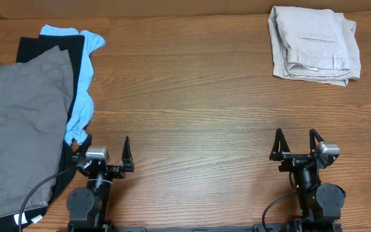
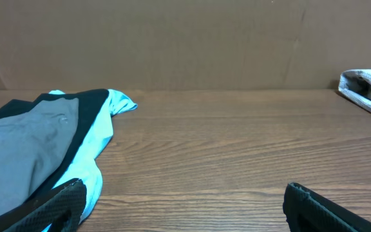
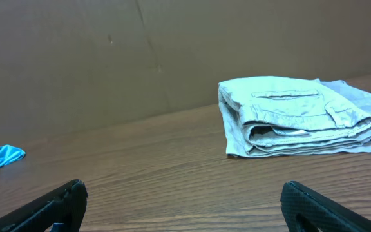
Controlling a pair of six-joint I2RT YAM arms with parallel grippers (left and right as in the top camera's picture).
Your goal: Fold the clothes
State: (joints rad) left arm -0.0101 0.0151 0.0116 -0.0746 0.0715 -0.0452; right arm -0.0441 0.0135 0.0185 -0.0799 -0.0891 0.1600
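Folding has not begun, I judge: the mid-grey woven shorts (image 1: 21, 129) lie spread flat and unfolded just left of my left gripper (image 1: 106, 143). They rest on a black garment (image 1: 57, 42) and a light blue garment (image 1: 82, 106), which reaches close to that gripper. My left gripper stands wide open and holds nothing. My right gripper (image 1: 295, 136), well right of it, is likewise spread and empty. A folded pair of very pale blue denim shorts (image 1: 314, 44) sits far right of and beyond my left gripper. Every fold is left to do. No brand, label or writing is readable in any of the 3 views.
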